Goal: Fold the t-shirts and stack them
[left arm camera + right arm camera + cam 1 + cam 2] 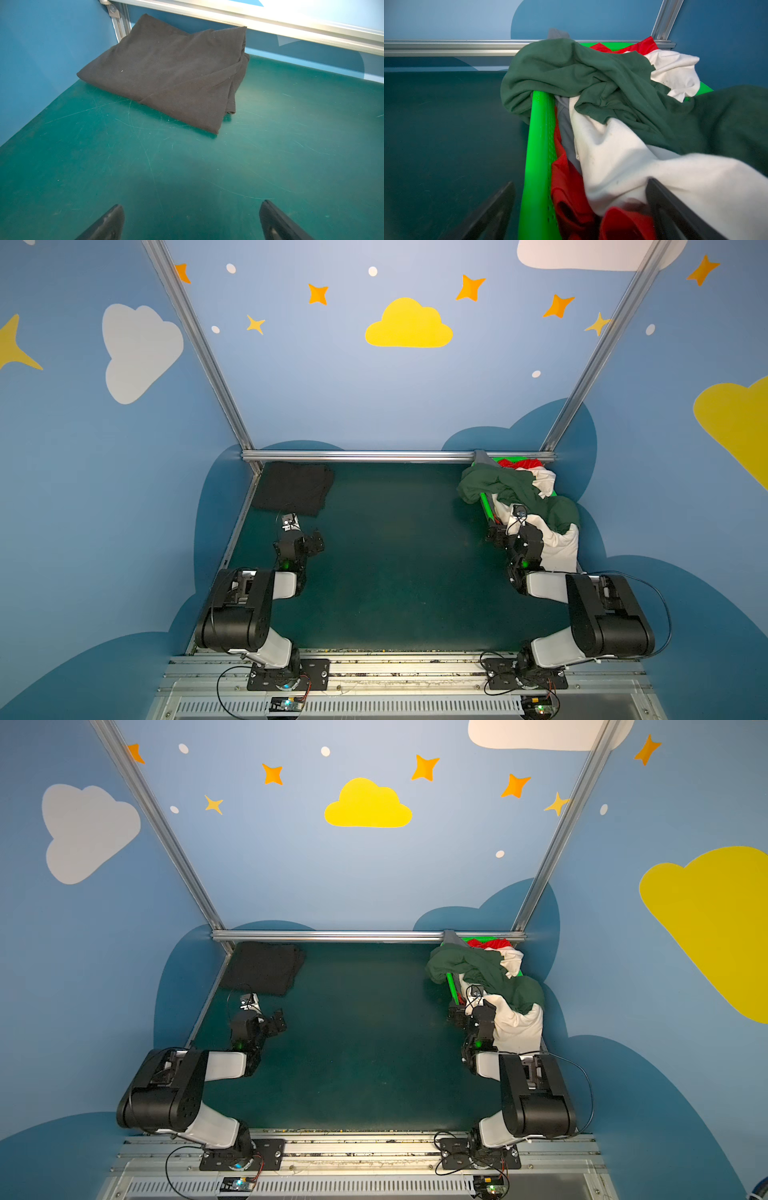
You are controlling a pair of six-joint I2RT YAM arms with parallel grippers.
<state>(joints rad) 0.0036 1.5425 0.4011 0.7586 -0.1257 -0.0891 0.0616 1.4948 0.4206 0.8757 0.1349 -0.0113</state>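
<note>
Bolted to the near rail, the left arm and right arm reach over the green desk in both top views. A folded black tee lies flat in the far left corner. It appears to be the start of the stack, tucked aside so the middle is free for folding. The left claw hangs just near of it, apart from the cloth. At far right a bright green basket overflows. A dark green tee spills over its left rim and a white tee over its near end. A red tee and a grey tee show at the far end. The right claw sits at the basket's near left corner.

From the left wrist, the left claw shows jaws spread wide over the desk, gripping nothing. The black tee lies ahead in its corner.

From the right wrist, the right claw also stands wide open. One finger is outside the basket wall and the other is among the cloth by the white tee, with nothing pinched. It looks poised to draw the next shirt, though the tangle could drag neighbours along.
</note>
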